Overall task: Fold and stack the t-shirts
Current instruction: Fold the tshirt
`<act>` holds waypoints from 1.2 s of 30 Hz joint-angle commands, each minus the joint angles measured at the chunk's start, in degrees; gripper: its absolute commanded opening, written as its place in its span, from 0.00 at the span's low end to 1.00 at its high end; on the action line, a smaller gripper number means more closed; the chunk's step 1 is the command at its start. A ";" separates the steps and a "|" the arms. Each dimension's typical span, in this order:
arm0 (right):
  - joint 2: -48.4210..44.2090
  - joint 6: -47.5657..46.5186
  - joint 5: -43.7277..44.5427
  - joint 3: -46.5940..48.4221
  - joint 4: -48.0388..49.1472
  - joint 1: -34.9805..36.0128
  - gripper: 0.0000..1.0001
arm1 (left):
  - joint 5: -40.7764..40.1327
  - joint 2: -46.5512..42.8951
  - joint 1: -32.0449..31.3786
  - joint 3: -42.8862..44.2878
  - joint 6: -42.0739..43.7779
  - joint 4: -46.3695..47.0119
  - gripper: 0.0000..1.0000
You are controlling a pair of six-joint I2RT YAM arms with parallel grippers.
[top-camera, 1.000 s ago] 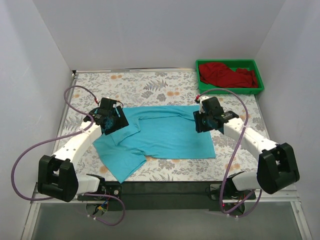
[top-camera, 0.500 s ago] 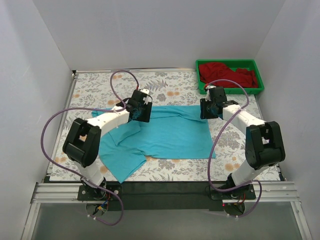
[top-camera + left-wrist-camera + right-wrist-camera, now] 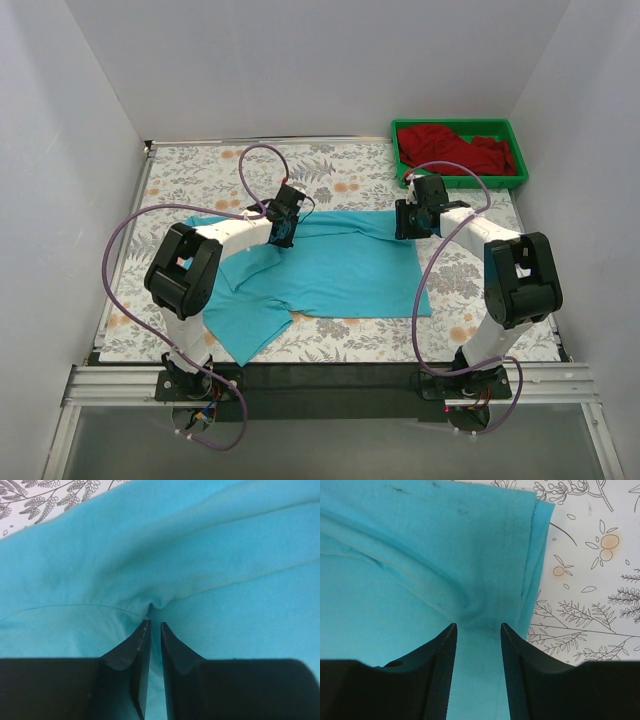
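While the turquoise t-shirt (image 3: 340, 265) lies spread across the middle of the flower-printed table (image 3: 200, 165), rumpled at its near left, both arms reach to its far edge. The step in hand looks like taking that edge to fold it toward the near side. The left end effector (image 3: 155, 623) has its jaws drawn almost together, pinching a small ridge of cloth that puckers at the tips. The right end effector (image 3: 478, 625) stands partly spread beside the stitched hem at the far right corner, with creases running into the gap. Whether it truly grips the cloth cannot be told. To do this well, the right side probably wants a firm bite before any lift, since a one-sided pull would skew the shirt. Both ends should then rise together, level and lightly taut, carry the edge over in a low arc, and lay it down square with the near hem without dragging the layer beneath. The left pinch is shallow, so it may slip if tugged sideways. The dark red t-shirt (image 3: 455, 150) sits bunched in the green tray (image 3: 462, 182) at the far right corner, not yet folded. No brand, label or writing can be read anywhere; a few dark specks mark the turquoise cloth.
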 commanded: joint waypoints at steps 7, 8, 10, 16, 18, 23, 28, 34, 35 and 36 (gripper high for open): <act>1.62 -0.03 0.36 1.36 3.10 -1.55 0.40 | -4.34 -2.95 -0.20 -0.77 -0.21 -2.24 0.00; 1.62 -0.12 0.36 1.28 3.19 -1.64 0.40 | -4.69 -3.31 -0.20 -1.03 -0.39 -2.42 0.00; 1.71 -0.21 0.36 1.10 3.45 -1.91 0.40 | -5.57 -4.09 -0.20 -1.38 -0.48 -2.86 0.00; 1.62 -0.30 0.27 0.84 3.63 -2.26 0.40 | -5.67 -4.80 -0.20 -1.82 -1.35 -3.30 0.00; 1.71 -0.30 0.10 0.75 3.71 -2.35 0.40 | -5.14 -4.63 -0.20 -1.47 -1.88 -3.74 0.00; 1.36 -0.30 -0.52 0.49 3.98 -2.35 0.40 | -4.79 -5.24 -0.20 -1.38 -3.11 -4.53 0.00; 1.53 -0.21 -1.13 0.40 4.15 -2.35 0.40 | -2.94 -5.16 -0.11 -0.07 -5.13 -4.53 0.25; 1.45 -0.21 -1.57 0.31 4.15 -2.26 0.40 | -3.38 -3.49 -0.20 0.90 -5.05 -4.09 0.29; 1.36 -0.30 -1.57 0.31 4.15 -2.26 0.40 | -3.47 -2.79 -0.20 0.99 -4.96 -4.09 0.29; 1.36 -0.21 -1.57 0.31 4.15 -2.35 0.40 | -3.47 -2.52 -0.20 1.17 -4.96 -4.09 0.28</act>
